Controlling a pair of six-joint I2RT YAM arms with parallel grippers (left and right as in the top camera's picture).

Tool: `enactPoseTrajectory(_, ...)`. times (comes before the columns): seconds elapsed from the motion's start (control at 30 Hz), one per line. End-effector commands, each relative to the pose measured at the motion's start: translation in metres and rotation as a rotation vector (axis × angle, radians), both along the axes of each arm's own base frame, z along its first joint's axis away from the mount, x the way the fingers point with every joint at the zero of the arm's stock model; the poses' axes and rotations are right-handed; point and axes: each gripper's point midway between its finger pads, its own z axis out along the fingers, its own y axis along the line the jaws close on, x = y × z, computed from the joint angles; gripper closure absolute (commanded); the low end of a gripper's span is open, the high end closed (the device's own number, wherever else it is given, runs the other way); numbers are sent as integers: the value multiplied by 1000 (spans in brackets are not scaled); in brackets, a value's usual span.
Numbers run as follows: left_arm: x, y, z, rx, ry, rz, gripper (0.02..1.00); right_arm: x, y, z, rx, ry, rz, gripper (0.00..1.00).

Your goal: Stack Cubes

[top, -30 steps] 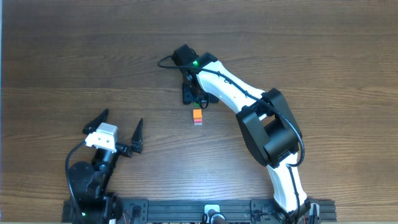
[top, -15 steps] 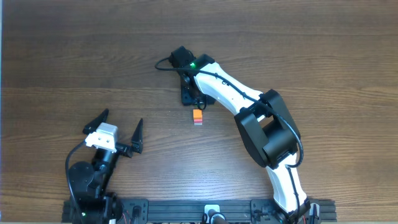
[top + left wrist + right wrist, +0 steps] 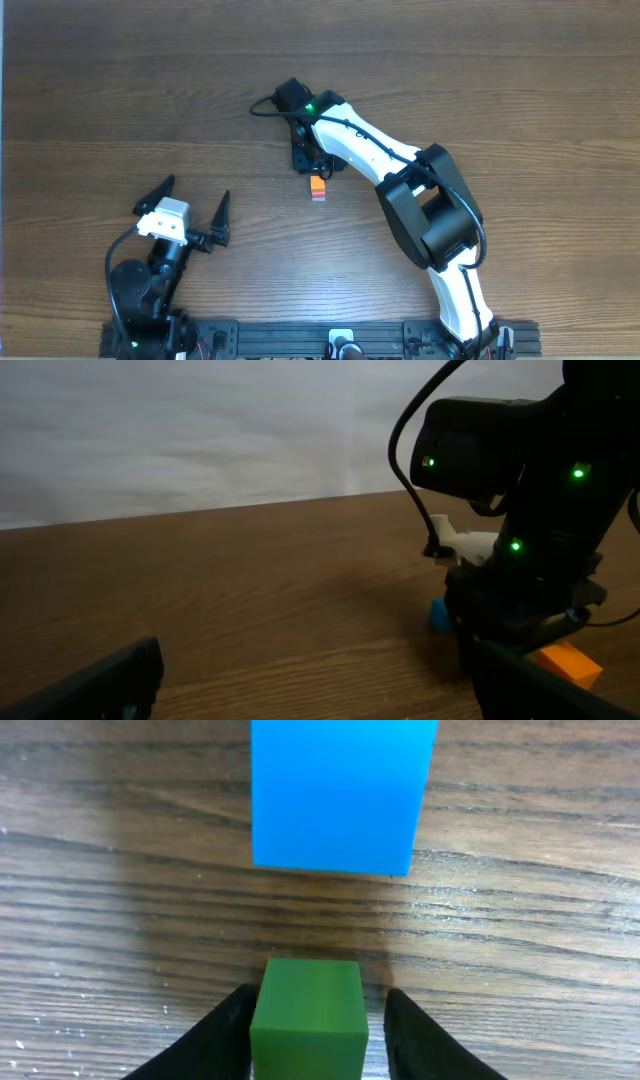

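Beside blue cube (image 3: 340, 795), right hand (image 3: 315, 1015) open around green cube (image 3: 306, 995); left hand (image 3: 198, 188) wide open, empty.

The left arm (image 3: 150, 280) sits folded over its base, its gripper (image 3: 197, 187) spread wide. The right arm (image 3: 370, 150) stretches up and across the middle, wrist bent downward, its gripper (image 3: 318, 998) low at the tabletop (image 3: 520, 80) and open around a green cube (image 3: 307, 1020).
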Motion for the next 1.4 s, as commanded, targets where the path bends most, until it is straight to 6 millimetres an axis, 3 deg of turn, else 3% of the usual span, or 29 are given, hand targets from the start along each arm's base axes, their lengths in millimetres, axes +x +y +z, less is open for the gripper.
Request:
enactPoseTrajectory(0.03,-1,-2,-1,16,-9,-12,18,-3,-2,-9,-26,8,-6,638)
enactPoseTrajectory(0.3,-1,-2,-1,16,-9,-12,18,-3,-2,-9,-25,7,-7,787)
enactPoseTrajectory(0.43,-1,-2,-1,16,-9,-12,18,-2,-2,-9,-22,5,-15,930)
enactPoseTrajectory(0.63,-1,-2,-1,16,-10,-12,18,-1,0,-9,-16,-2,-22,991)
enactPoseTrajectory(0.93,-1,-2,-1,16,-10,-12,18,3,2,-3,-8,-6,-23,989)
enactPoseTrajectory(1.17,-1,-2,-1,16,-9,-12,18,11,7,27,-3,-28,-21,991)
enactPoseTrajectory(1.4,-1,-2,-1,16,-9,-12,18,22,12,76,26,-85,-10,989)
